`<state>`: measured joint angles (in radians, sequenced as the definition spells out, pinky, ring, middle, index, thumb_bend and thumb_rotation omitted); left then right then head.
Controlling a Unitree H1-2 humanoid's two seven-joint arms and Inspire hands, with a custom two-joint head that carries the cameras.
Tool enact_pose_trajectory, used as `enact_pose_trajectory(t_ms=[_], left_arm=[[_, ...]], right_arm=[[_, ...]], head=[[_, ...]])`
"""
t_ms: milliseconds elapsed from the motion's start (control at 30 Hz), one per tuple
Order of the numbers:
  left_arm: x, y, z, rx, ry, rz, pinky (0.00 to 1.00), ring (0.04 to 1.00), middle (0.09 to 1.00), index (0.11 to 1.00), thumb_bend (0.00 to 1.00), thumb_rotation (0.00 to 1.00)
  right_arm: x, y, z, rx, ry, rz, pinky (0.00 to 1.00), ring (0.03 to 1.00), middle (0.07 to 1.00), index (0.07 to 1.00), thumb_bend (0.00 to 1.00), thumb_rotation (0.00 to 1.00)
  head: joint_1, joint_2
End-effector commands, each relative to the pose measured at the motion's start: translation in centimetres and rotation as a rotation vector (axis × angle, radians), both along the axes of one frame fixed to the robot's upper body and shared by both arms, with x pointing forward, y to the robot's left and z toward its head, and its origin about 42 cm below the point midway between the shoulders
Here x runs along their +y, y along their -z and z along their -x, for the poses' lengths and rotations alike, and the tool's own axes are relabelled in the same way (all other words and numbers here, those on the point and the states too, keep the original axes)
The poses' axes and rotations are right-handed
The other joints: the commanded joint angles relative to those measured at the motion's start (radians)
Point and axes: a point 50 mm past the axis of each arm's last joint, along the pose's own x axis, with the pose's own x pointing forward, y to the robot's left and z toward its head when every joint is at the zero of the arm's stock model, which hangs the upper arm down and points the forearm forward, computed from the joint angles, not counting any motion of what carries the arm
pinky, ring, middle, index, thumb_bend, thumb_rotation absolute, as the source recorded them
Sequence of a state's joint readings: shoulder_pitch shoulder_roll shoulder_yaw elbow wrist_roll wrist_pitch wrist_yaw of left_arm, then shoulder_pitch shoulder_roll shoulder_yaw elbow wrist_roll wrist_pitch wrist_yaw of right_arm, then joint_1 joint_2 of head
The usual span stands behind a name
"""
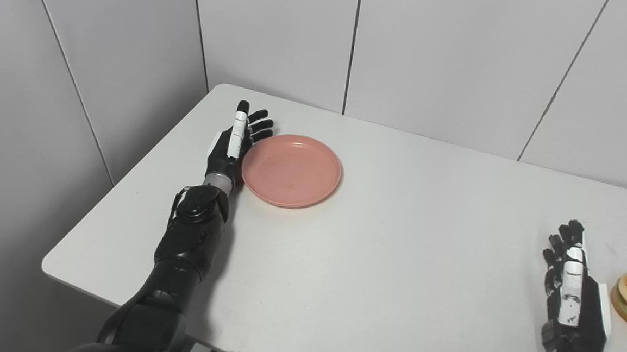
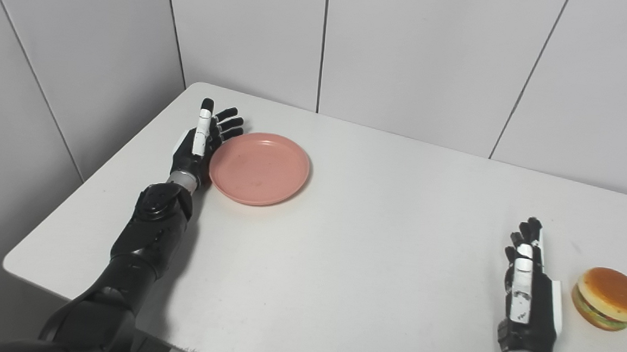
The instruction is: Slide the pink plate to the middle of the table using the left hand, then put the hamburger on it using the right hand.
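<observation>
A round pink plate [image 1: 291, 169] lies on the white table [image 1: 396, 246], toward its far left. My left hand [image 1: 235, 138] stands on edge right against the plate's left rim, open, fingers stretched toward the far wall, holding nothing. A toy hamburger [image 2: 609, 298] with a brown bun rests near the table's right edge. Just left of it, a small gap away, my right hand [image 2: 528, 290] is open with fingers pointing forward and empty.
Grey wall panels close in behind the table and along its left side. The table's rounded front-left corner [image 2: 11, 263] lies near my left forearm. Bare white tabletop stretches between the plate and the right hand.
</observation>
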<state>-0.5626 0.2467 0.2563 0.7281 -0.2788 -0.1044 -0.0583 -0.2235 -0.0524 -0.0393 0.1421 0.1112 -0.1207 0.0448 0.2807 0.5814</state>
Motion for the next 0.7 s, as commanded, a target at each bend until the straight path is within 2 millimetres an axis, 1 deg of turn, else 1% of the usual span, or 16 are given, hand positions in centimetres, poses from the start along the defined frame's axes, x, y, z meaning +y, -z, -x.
enact_pose_trajectory(t_ms=[0, 67, 100, 133, 200, 300, 467, 567, 667], left_arm=[[-0.9, -1.9, -1.1, -0.053, 0.030, 0.001, 0.78, 0.812, 0.788, 0.759, 0.95, 0.97], [-1.7, -1.8, -1.1, -0.053, 0.042, 0.000, 0.78, 0.810, 0.786, 0.755, 0.96, 0.96], [-2.2, -1.8, -1.1, -0.051, 0.051, -0.016, 0.77, 0.805, 0.782, 0.757, 0.95, 0.97], [-2.5, -1.8, -1.0, -0.049, 0.058, -0.026, 0.77, 0.807, 0.786, 0.764, 0.94, 0.99], [-3.3, -1.8, -1.0, -0.049, 0.077, -0.023, 0.77, 0.808, 0.788, 0.767, 0.94, 1.00], [-4.8, -1.5, -0.9, -0.051, 0.110, -0.007, 0.78, 0.820, 0.800, 0.774, 0.93, 0.97], [-6.3, -0.9, -0.8, -0.049, 0.157, -0.007, 0.78, 0.826, 0.807, 0.777, 0.94, 0.98], [-7.3, -0.7, -0.7, -0.039, 0.168, -0.005, 0.76, 0.822, 0.802, 0.770, 0.94, 0.98], [-8.1, -0.5, -0.4, -0.037, 0.180, -0.009, 0.75, 0.821, 0.797, 0.767, 0.94, 0.98]], right_arm=[[0.4, -0.5, -0.1, -0.013, -0.005, -0.003, 1.00, 1.000, 1.000, 1.000, 0.59, 0.97], [0.4, -0.4, 0.0, -0.017, -0.006, 0.014, 1.00, 1.000, 1.000, 1.000, 0.59, 0.98], [0.5, -0.4, 0.0, -0.014, -0.007, 0.013, 1.00, 1.000, 1.000, 1.000, 0.59, 0.99], [0.6, -0.4, 0.0, -0.012, -0.009, 0.008, 1.00, 1.000, 1.000, 1.000, 0.60, 0.98], [0.9, -0.5, 0.0, -0.005, -0.013, -0.005, 1.00, 1.000, 1.000, 1.000, 0.60, 0.97], [1.2, -0.5, 0.0, -0.002, -0.017, -0.004, 1.00, 1.000, 1.000, 1.000, 0.62, 0.97], [1.5, -0.6, 0.2, -0.013, -0.007, 0.014, 1.00, 1.000, 1.000, 1.000, 0.59, 1.00], [1.8, -0.6, 0.3, -0.008, -0.012, 0.006, 1.00, 1.000, 1.000, 1.000, 0.59, 0.99], [1.9, -0.5, 0.4, -0.008, -0.011, 0.003, 1.00, 1.000, 1.000, 1.000, 0.56, 0.99]], head=[[-0.013, 0.005], [-0.021, 0.006], [-0.025, 0.006], [-0.035, 0.008], [-0.045, 0.008], [-0.066, 0.008], [-0.105, 0.005], [-0.132, -0.001], [-0.154, -0.008]])
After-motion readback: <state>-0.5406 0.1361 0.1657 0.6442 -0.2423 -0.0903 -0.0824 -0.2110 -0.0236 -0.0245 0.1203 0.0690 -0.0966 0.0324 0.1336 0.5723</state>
